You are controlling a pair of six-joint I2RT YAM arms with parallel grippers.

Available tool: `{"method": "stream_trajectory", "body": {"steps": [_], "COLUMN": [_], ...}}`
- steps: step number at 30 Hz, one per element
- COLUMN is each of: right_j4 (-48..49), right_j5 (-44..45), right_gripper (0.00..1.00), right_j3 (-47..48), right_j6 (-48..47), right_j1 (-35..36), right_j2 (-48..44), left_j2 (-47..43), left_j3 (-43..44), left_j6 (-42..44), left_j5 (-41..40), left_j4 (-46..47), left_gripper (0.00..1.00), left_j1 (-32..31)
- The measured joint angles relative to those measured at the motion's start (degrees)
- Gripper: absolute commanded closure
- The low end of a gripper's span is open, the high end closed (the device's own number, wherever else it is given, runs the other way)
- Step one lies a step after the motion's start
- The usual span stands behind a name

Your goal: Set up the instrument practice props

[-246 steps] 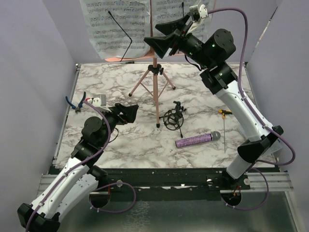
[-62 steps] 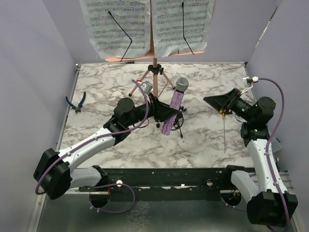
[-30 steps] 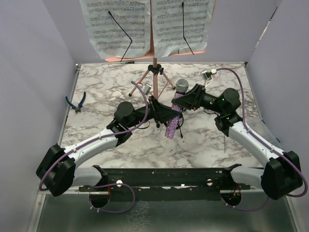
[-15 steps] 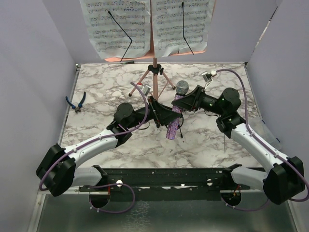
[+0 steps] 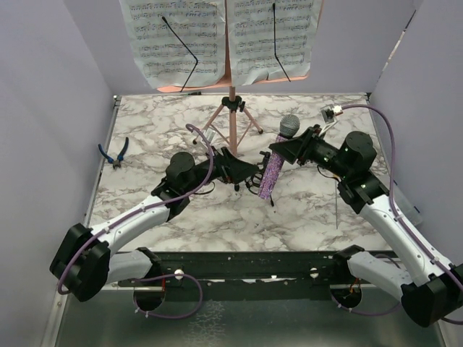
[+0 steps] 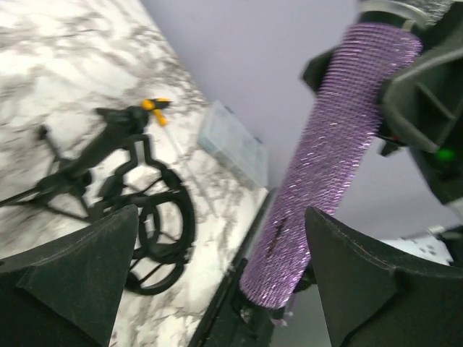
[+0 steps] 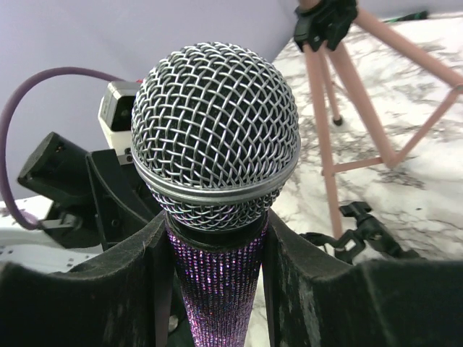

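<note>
Glittery purple microphone (image 5: 273, 169) is held tilted over the bench's (image 5: 145, 134) middle, near the shock-mount (image 6: 155, 233). Your right gripper (image 7: 215, 264) clamps it just below the grille. Your left gripper (image 6: 217, 282) stands wide open just left of its lower end, not touching it.

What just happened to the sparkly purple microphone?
The left gripper opened its jaws and let go of the glittery purple microphone; the right gripper took hold below its mesh head and carried it slightly rightward. The pink tripod music stand and white sheet-music pages stayed put.
</note>
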Motion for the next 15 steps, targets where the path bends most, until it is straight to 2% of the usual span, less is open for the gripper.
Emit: {"method": "stream_trajectory", "body": {"steps": [4, 7, 15], "right_j4": [-4.3, -7.0, -10.6], "right_j5": [4.2, 7.0, 11.0], "right_gripper": [1.0, 1.0, 0.99], "right_j3": [0.7, 1.4, 2.0], "right_j6": [-3.1, -5.2, -7.8], "right_j1": [0.0, 0.0, 0.0], "right_j2": [-2.1, -3.3, -5.0], "left_j2": [-4.1, -5.7, -2.3], "left_j3": [0.1, 0.1, 0.0], "left_j6": [5.2, 7.5, 7.1], "left_j5": [-6.9, -10.6, -10.8], "left_j4": [-12.3, -18.0, -21.3], "left_gripper": [0.03, 0.03, 0.03], "left_j1": [0.3, 0.3, 0.0]}}
